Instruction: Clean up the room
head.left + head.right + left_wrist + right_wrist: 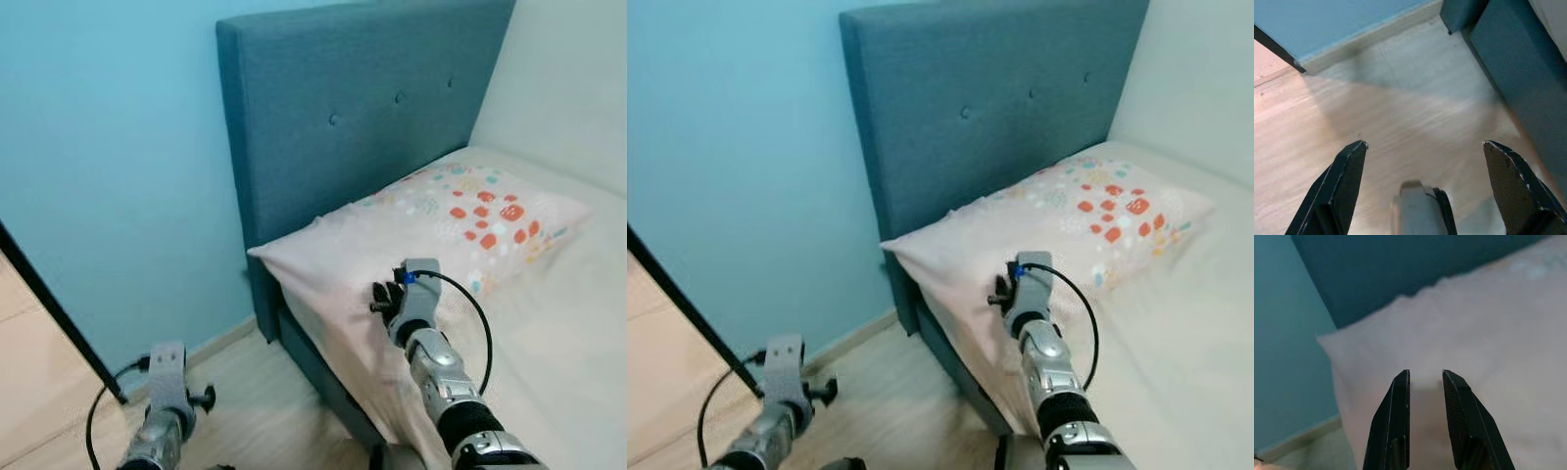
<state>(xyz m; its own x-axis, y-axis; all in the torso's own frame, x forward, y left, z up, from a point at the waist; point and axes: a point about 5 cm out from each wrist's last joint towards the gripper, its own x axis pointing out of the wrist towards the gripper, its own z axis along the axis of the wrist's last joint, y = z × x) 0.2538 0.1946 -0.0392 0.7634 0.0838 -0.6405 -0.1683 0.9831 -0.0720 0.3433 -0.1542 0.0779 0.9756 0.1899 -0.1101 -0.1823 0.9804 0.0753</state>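
A pale pink pillow point(460, 220) with orange and teal spots lies at the head of the bed, against the teal headboard point(372, 108). Its plain near corner hangs a little over the bed's side. My right gripper point(1425, 374) hovers just over that near end of the pillow. Its fingers point(1398, 396) are drawn almost together with nothing between them. My left gripper point(1425, 144) hangs low over the wooden floor point(1400, 107) beside the bed, fingers spread wide and empty.
A cream sheet point(558, 333) covers the mattress to my right. The dark teal bed base point(1518, 73) runs along the floor. A blue wall point(108, 166) stands behind, and a dark door edge point(59, 313) slants at the far left.
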